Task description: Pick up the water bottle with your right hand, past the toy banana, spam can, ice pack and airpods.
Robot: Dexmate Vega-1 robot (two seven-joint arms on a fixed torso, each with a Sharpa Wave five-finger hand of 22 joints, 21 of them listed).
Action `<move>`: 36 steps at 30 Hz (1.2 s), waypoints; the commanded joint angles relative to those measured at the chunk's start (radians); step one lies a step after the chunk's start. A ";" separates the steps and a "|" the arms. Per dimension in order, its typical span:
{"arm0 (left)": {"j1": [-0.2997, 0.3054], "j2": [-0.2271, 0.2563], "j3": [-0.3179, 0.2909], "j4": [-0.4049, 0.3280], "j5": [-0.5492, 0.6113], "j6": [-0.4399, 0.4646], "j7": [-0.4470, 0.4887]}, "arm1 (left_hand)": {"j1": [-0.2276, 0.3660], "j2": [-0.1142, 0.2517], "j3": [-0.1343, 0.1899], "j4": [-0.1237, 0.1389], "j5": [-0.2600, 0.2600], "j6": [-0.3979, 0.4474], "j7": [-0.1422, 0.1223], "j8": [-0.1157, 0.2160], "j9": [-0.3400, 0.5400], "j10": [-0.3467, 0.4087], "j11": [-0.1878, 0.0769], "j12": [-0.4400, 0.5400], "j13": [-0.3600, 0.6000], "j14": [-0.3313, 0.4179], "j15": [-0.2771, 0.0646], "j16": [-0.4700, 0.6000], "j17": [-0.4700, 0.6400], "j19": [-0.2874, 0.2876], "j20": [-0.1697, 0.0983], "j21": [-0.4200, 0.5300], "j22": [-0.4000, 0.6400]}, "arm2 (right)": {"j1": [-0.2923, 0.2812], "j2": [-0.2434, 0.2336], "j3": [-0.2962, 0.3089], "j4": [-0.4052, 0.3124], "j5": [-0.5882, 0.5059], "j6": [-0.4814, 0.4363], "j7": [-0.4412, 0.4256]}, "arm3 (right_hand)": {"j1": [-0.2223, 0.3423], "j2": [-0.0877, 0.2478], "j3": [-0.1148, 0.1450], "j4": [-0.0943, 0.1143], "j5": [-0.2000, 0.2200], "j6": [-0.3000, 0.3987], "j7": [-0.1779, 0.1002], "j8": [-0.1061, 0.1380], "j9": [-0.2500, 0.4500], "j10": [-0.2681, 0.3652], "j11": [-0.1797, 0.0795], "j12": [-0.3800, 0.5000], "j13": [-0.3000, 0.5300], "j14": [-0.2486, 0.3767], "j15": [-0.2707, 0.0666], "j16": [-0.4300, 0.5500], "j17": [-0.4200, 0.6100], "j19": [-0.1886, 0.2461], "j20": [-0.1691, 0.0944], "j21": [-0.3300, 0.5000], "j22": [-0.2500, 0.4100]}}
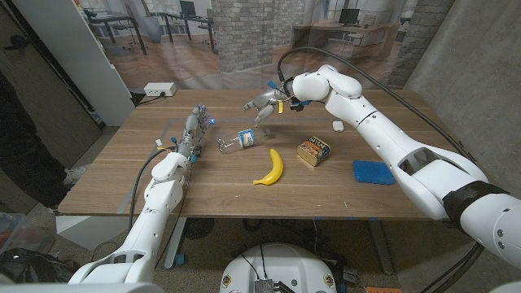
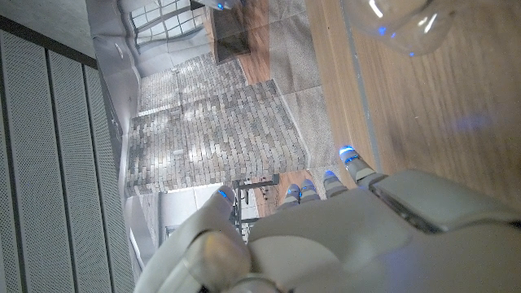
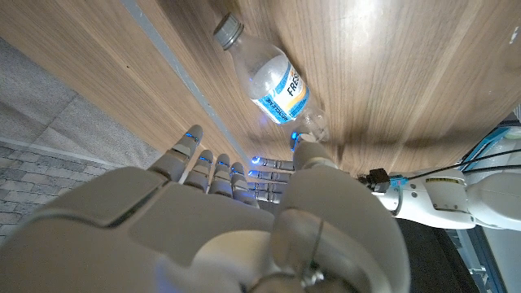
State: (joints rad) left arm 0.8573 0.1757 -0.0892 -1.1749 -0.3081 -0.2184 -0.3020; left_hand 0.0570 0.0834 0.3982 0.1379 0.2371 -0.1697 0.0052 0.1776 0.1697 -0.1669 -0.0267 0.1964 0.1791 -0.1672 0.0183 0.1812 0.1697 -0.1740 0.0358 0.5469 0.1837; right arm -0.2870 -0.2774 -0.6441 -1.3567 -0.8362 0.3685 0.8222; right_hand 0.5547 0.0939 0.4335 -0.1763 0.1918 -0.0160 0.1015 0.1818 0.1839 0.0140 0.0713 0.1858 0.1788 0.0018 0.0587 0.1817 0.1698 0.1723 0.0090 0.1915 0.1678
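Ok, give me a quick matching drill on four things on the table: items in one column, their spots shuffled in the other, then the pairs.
Things:
1. clear plastic water bottle with blue label
2. yellow toy banana
3. blue flat ice pack
4. white airpods case

Places:
A. nearest the table's front edge, mid-table
B. lying on its side between the two hands
C. far side, beside the right forearm
D. right part of the table, right of the spam can

Pairs: 1-B, 2-A, 3-D, 4-C
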 commanded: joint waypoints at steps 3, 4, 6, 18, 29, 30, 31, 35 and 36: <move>-0.016 -0.005 -0.006 0.023 0.006 -0.001 -0.007 | -0.005 0.025 -0.005 -0.001 0.006 -0.082 0.001 0.003 0.002 -0.088 -0.001 0.004 0.005 -0.124 0.002 0.003 0.006 -0.112 0.009 -0.007 0.004 | 0.023 0.021 -0.029 0.036 -0.032 0.021 0.015 | 0.018 0.000 0.005 0.004 0.001 -0.007 -0.001 0.007 0.002 -0.006 -0.003 0.001 0.006 -0.007 -0.004 0.002 0.004 0.004 -0.001 0.001 0.002; -0.016 -0.005 -0.006 0.024 0.007 -0.001 -0.007 | -0.005 0.025 -0.005 -0.001 0.006 -0.082 0.001 0.003 0.002 -0.089 -0.001 0.004 0.005 -0.125 0.002 0.003 0.006 -0.112 0.009 -0.007 0.004 | 0.024 0.022 -0.031 0.036 -0.035 0.022 0.015 | 0.020 0.000 0.005 0.004 0.002 -0.010 -0.001 0.006 0.002 -0.007 -0.004 0.001 0.006 -0.006 -0.004 0.002 0.004 0.003 0.000 0.001 0.002; -0.017 -0.005 -0.007 0.025 0.007 -0.001 -0.007 | -0.005 0.025 -0.005 -0.001 0.006 -0.083 0.002 0.003 0.002 -0.088 -0.001 0.005 0.005 -0.125 0.002 0.003 0.006 -0.112 0.009 -0.008 0.004 | 0.024 0.023 -0.034 0.038 -0.040 0.024 0.012 | 0.023 0.001 0.006 0.004 0.002 -0.012 -0.001 0.005 0.002 -0.009 -0.005 0.000 0.006 -0.007 -0.005 0.002 0.004 0.003 -0.001 0.001 0.002; -0.014 -0.006 -0.012 0.022 0.009 0.001 -0.007 | -0.006 0.025 -0.006 -0.001 0.006 -0.083 0.001 0.003 0.002 -0.089 -0.002 0.004 0.005 -0.125 0.001 0.003 0.006 -0.112 0.010 -0.010 0.004 | 0.037 0.039 -0.053 0.063 -0.062 0.039 0.012 | 0.041 0.001 0.010 0.001 0.004 -0.019 -0.002 0.005 0.003 -0.015 -0.007 -0.001 0.006 -0.009 -0.007 0.001 0.004 0.003 -0.002 0.000 0.002; -0.013 -0.005 -0.015 0.023 0.009 0.004 -0.011 | -0.007 0.025 -0.006 0.000 0.006 -0.083 0.001 0.003 0.002 -0.088 -0.003 0.004 0.005 -0.125 0.002 0.003 0.006 -0.111 0.010 -0.012 0.004 | 0.039 0.048 -0.066 0.077 -0.072 0.049 0.017 | 0.054 0.001 0.012 0.001 0.005 -0.027 -0.005 0.004 0.003 -0.020 -0.009 -0.001 0.006 -0.012 -0.008 0.001 0.004 0.003 -0.002 0.000 0.002; -0.013 -0.006 -0.015 0.023 0.009 0.004 -0.012 | -0.007 0.025 -0.007 0.000 0.006 -0.083 0.001 0.003 0.002 -0.088 -0.002 0.005 0.005 -0.125 0.001 0.003 0.006 -0.111 0.010 -0.012 0.004 | 0.039 0.049 -0.067 0.077 -0.072 0.049 0.018 | 0.055 0.001 0.012 0.001 0.005 -0.028 -0.006 0.004 0.003 -0.021 -0.009 -0.001 0.006 -0.012 -0.008 0.001 0.004 0.003 -0.002 0.000 0.002; -0.013 -0.005 -0.015 0.023 0.009 0.004 -0.012 | -0.007 0.025 -0.007 0.000 0.006 -0.083 0.001 0.003 0.002 -0.088 -0.001 0.004 0.005 -0.124 0.001 0.003 0.006 -0.111 0.010 -0.012 0.004 | 0.039 0.050 -0.067 0.077 -0.074 0.050 0.017 | 0.056 0.001 0.012 0.001 0.005 -0.029 -0.006 0.004 0.003 -0.020 -0.008 -0.001 0.006 -0.012 -0.008 0.001 0.004 0.003 -0.002 0.000 0.002; -0.013 -0.005 -0.015 0.022 0.009 0.005 -0.013 | -0.007 0.025 -0.007 0.000 0.006 -0.083 0.001 0.003 0.002 -0.088 -0.002 0.005 0.006 -0.124 0.001 0.003 0.006 -0.111 0.010 -0.013 0.004 | 0.039 0.053 -0.072 0.080 -0.077 0.055 0.016 | 0.061 0.001 0.013 0.000 0.006 -0.031 -0.009 0.004 0.003 -0.021 -0.010 -0.001 0.006 -0.013 -0.009 0.001 0.004 0.003 -0.003 0.000 0.002; -0.013 -0.005 -0.015 0.022 0.009 0.005 -0.013 | -0.007 0.025 -0.007 0.000 0.006 -0.083 0.001 0.003 0.002 -0.088 -0.002 0.005 0.006 -0.124 0.001 0.003 0.006 -0.110 0.010 -0.013 0.004 | 0.039 0.054 -0.072 0.081 -0.076 0.055 0.018 | 0.062 0.001 0.013 0.000 0.006 -0.032 -0.009 0.004 0.003 -0.021 -0.010 -0.001 0.006 -0.013 -0.009 0.001 0.004 0.003 -0.003 0.000 0.002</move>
State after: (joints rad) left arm 0.8431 0.1703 -0.1028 -1.1530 -0.2993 -0.2177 -0.3116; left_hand 0.0544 0.0860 0.3952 0.1349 0.2371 -0.1697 0.0052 0.1776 0.1697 -0.1669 -0.0267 0.1964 0.1791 -0.1672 0.0183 0.1812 0.1697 -0.1739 0.0358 0.5361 0.1837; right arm -0.2503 -0.2328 -0.7056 -1.2859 -0.9042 0.4134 0.8381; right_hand 0.6033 0.0952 0.4407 -0.1753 0.1919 -0.0397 0.0895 0.1818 0.1838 -0.0003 0.0571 0.1858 0.1788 -0.0091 0.0478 0.1818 0.1698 0.1723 0.0089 0.1915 0.1679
